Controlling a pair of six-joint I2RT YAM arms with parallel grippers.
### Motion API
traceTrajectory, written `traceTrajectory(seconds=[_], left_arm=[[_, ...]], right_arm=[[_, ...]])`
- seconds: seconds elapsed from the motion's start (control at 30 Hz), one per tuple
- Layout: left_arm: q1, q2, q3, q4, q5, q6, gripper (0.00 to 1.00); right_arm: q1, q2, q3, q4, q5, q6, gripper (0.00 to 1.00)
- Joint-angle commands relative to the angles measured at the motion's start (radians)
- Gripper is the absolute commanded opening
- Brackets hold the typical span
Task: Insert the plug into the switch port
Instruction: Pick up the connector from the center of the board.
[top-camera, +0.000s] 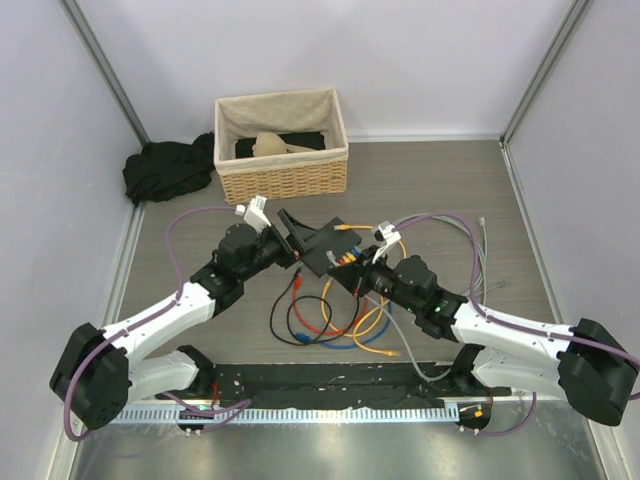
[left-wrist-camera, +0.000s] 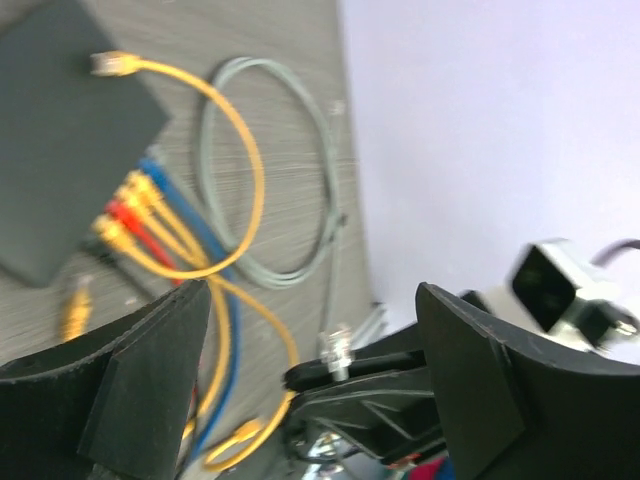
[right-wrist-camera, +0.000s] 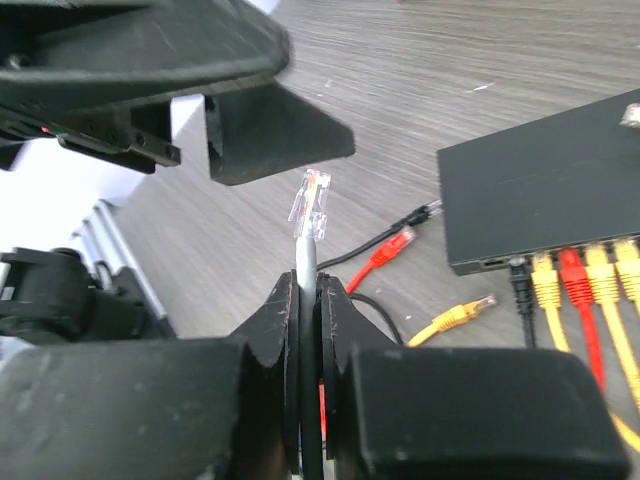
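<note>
My right gripper (right-wrist-camera: 308, 285) is shut on a grey cable just behind its clear plug (right-wrist-camera: 310, 203), which sticks up past the fingertips. The switch (right-wrist-camera: 550, 210), a flat dark box, lies to the right with yellow and red cables in its front ports. In the left wrist view my left gripper (left-wrist-camera: 312, 300) stands open, and the same plug (left-wrist-camera: 337, 350) shows between its fingers (left-wrist-camera: 150, 380) without touching them. The switch (left-wrist-camera: 60, 150) is at upper left there. From above, the left gripper (top-camera: 300, 240) and right gripper (top-camera: 352, 275) meet beside the switch (top-camera: 335, 240).
A wicker basket (top-camera: 282, 150) stands behind the switch, a black cloth (top-camera: 165, 168) to its left. Loose red, black, yellow and blue cables (top-camera: 330, 315) coil in front of the switch. A grey cable loop (left-wrist-camera: 270, 170) lies by the right wall. A loose yellow plug (left-wrist-camera: 112, 64) rests on the switch top.
</note>
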Motion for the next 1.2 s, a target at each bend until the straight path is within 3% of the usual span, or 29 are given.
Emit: traceTrajectory(seconds=[0.0, 0.3, 0.47, 0.77, 1.17], left_arm=[[0.005, 0.0, -0.022, 0.231, 0.092, -0.062, 0.85], [-0.004, 0.081, -0.015, 0.288, 0.166, -0.117, 0.65], [-0.023, 0.106, 0.014, 0.298, 0.202, -0.111, 0.6], [-0.027, 0.118, 0.003, 0.323, 0.207, -0.12, 0.42], [-0.03, 0.123, -0.003, 0.314, 0.178, -0.117, 0.01]], right_arm=[[-0.023, -0.047, -0.021, 0.089, -0.065, 0.088, 0.01], [-0.055, -0.041, -0.049, 0.168, -0.13, 0.158, 0.01], [-0.092, -0.002, -0.081, 0.256, -0.179, 0.22, 0.01], [-0.127, 0.042, -0.1, 0.326, -0.214, 0.279, 0.01], [-0.167, 0.148, -0.086, 0.359, -0.297, 0.339, 0.01]])
